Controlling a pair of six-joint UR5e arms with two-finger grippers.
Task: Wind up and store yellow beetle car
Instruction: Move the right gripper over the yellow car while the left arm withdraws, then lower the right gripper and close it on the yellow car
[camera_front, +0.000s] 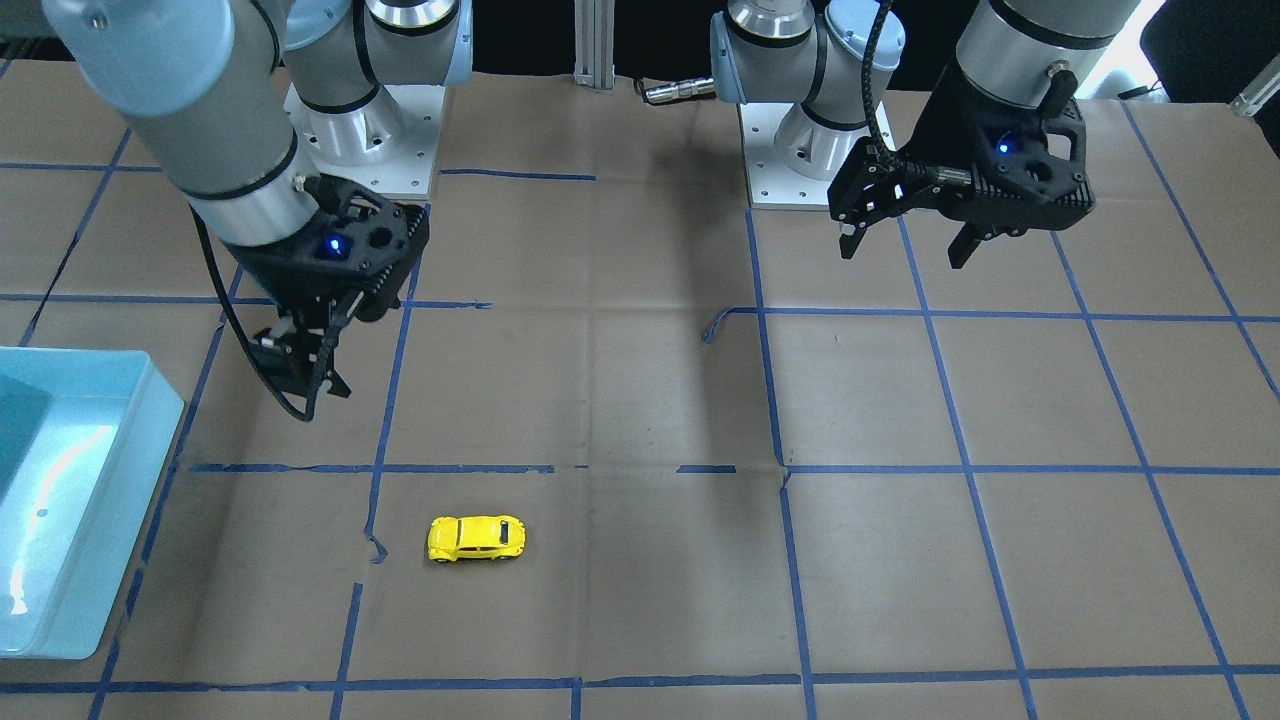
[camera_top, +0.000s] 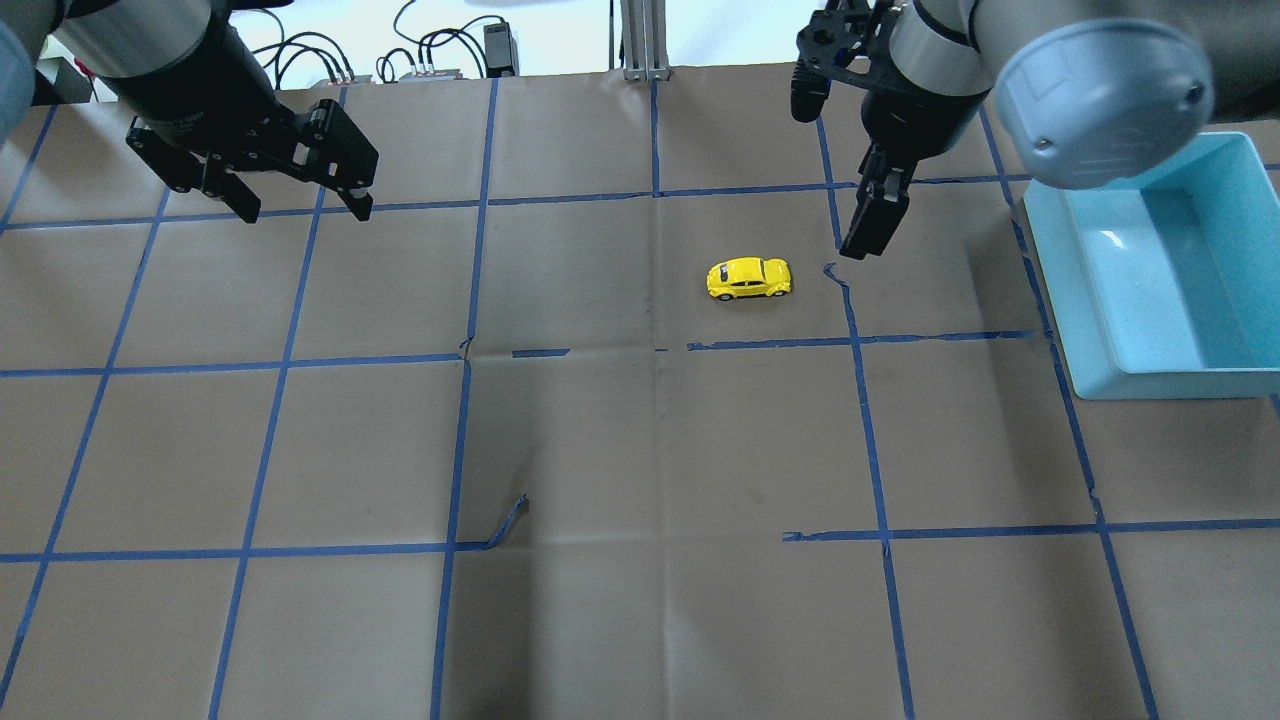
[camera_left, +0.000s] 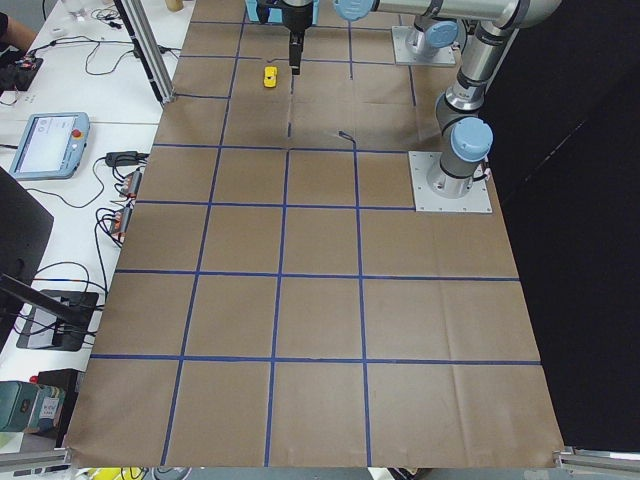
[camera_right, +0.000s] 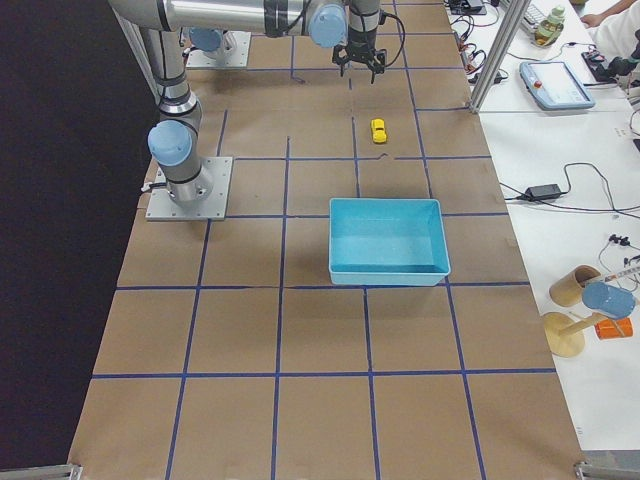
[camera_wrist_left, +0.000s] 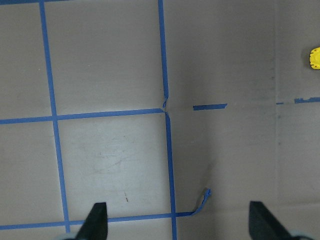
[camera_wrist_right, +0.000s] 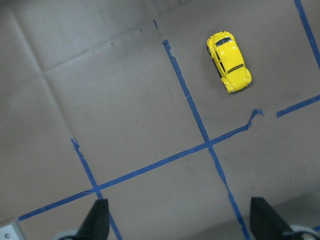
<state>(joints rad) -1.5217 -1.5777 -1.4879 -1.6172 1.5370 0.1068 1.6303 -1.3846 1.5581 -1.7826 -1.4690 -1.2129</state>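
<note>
The yellow beetle car (camera_top: 749, 279) stands on its wheels on the brown paper table; it also shows in the front view (camera_front: 477, 538) and in the right wrist view (camera_wrist_right: 229, 61). My right gripper (camera_top: 862, 235) is open and empty. It hangs above the table just to the right of the car, apart from it, and also shows in the front view (camera_front: 315, 385). My left gripper (camera_top: 305, 213) is open and empty, raised far to the car's left. In the left wrist view the car (camera_wrist_left: 315, 58) shows only at the right edge.
A light blue bin (camera_top: 1090, 375) stands at the table's right side, past my right gripper; it also shows in the front view (camera_front: 130, 520). Blue tape lines form a grid on the paper, with a loose curl of tape (camera_top: 510, 520) near the middle.
</note>
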